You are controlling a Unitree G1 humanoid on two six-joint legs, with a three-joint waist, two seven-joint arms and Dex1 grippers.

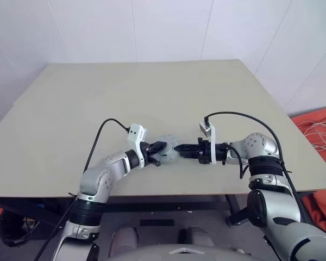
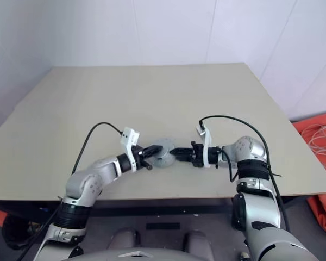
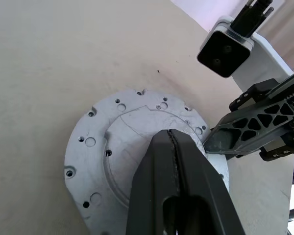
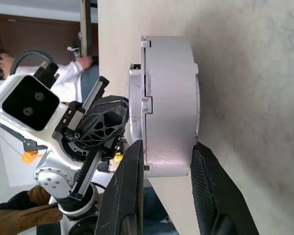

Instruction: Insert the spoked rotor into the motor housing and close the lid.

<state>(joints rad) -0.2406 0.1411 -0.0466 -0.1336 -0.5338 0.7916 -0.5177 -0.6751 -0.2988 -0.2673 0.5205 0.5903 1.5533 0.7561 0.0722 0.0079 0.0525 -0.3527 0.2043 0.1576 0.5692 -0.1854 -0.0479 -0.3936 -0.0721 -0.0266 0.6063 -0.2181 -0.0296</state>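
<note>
Though pinched by right gripper (image 4: 164, 169) jaws, left gripper (image 3: 172, 147) jaws clenched empty: silver lidded motor housing (image 4: 169, 98).

The motor housing (image 4: 169, 100), a short round silvery-grey cup, lies near the desk's front edge. The lid (image 3: 132, 147), a pale silver disc with small holes, sits closed on top.

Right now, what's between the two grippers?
The motor housing with its lid on. The right gripper clamps it by the rim; the shut left gripper rests on the lid. Both eye views show it between them.
</note>
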